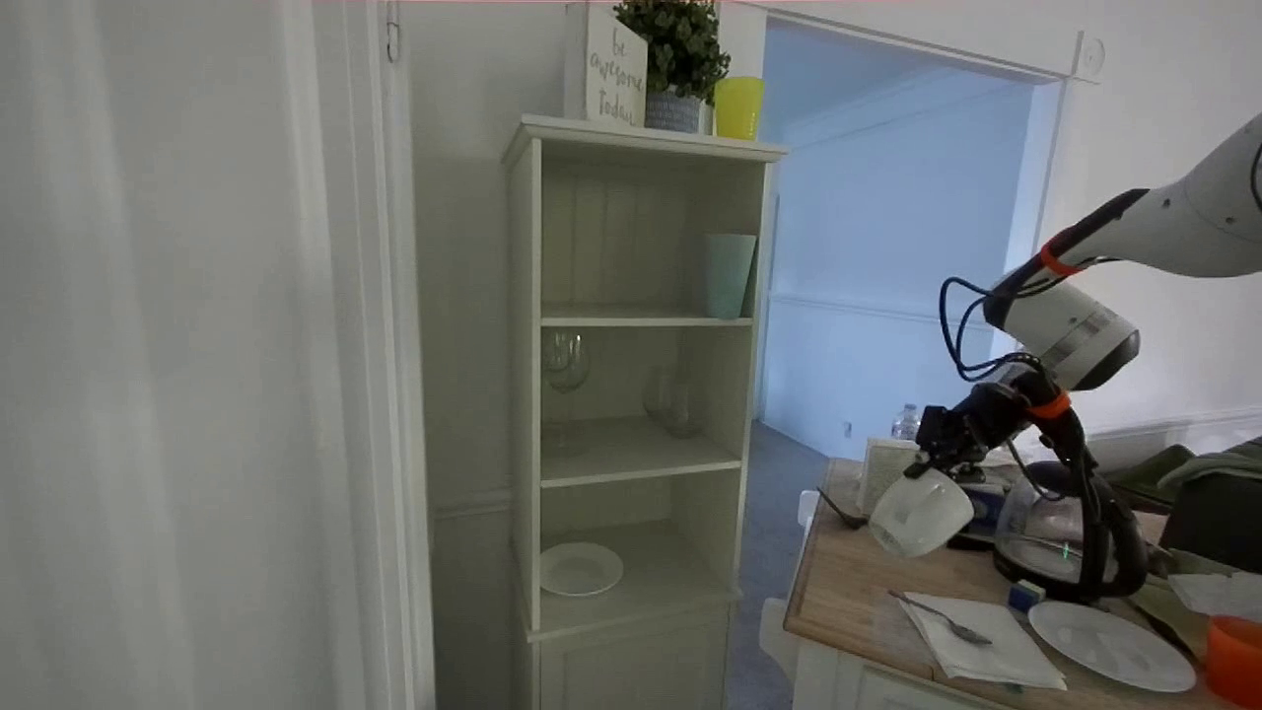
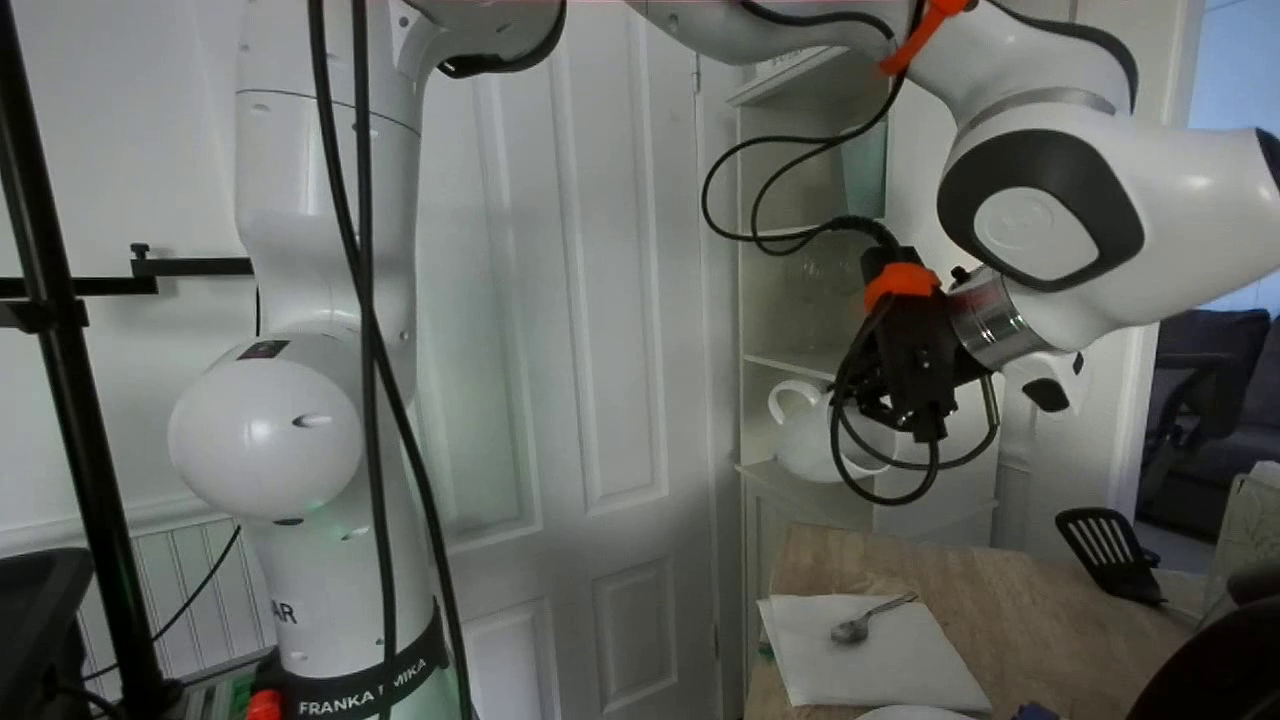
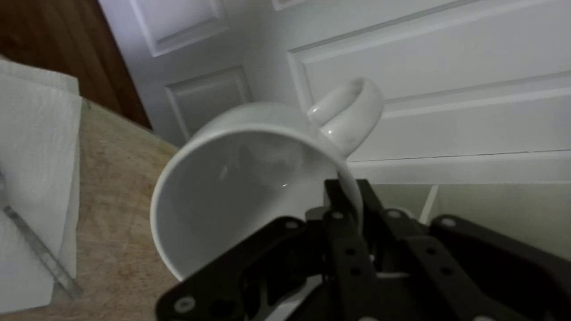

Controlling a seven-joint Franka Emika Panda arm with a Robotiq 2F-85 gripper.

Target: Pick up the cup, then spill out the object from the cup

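The white cup [image 1: 919, 515] is held in the air above the wooden table, tilted. In an exterior view it shows partly behind the gripper with its handle up and to the left [image 2: 803, 440]. In the wrist view I look into its wide mouth [image 3: 243, 187]. No object shows inside; part of the inside is hidden by the fingers. My gripper [image 3: 348, 191] is shut on the cup's rim near the handle, one finger inside and one outside. It also shows in both exterior views [image 1: 932, 467] [image 2: 868, 408].
The table [image 1: 848, 592] holds a white napkin with a spoon [image 1: 951, 623], a saucer [image 1: 1114, 646], a small blue box [image 1: 1025, 595], a black spatula [image 2: 1110, 555], a glass pot [image 1: 1055, 537] and an orange cup [image 1: 1234, 661]. A white shelf [image 1: 641, 473] with a pale green tumbler [image 1: 730, 276] stands beyond.
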